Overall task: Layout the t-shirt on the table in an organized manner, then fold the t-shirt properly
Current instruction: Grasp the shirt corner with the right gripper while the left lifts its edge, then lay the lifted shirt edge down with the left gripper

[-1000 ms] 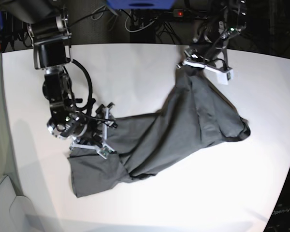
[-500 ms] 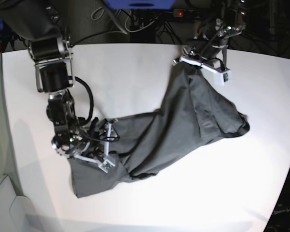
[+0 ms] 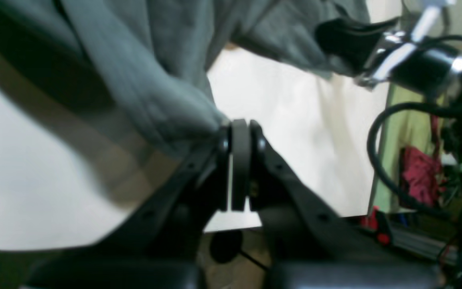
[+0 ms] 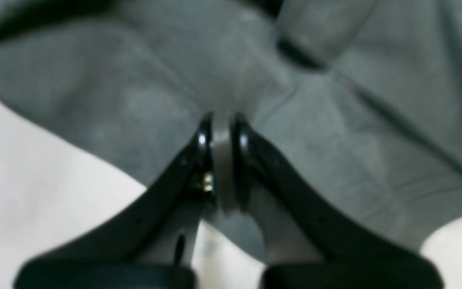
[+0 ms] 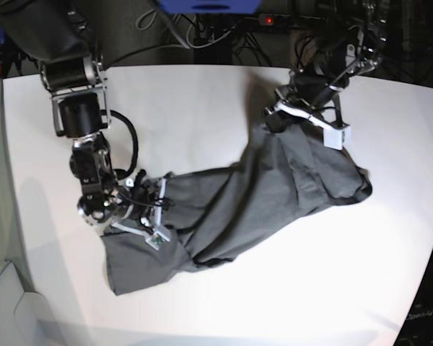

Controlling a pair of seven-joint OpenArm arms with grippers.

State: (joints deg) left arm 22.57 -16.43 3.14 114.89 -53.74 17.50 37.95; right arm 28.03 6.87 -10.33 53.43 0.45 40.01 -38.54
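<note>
Both grippers clamped on the t-shirt (image 5: 274, 191): left gripper (image 3: 239, 128) pinches an edge lifted off the counter (image 5: 202, 108), right gripper (image 4: 221, 132) pins the opposite end low. Shirt hangs bunched between them, likely for spreading flat.

Bearing a crumpled dark charcoal-grey cotton t-shirt (image 5: 274, 191): a large smooth matte white table (image 5: 202, 108), cloth lying rumpled between the right gripper (image 5: 159, 216) and the left gripper (image 5: 278, 115).
</note>
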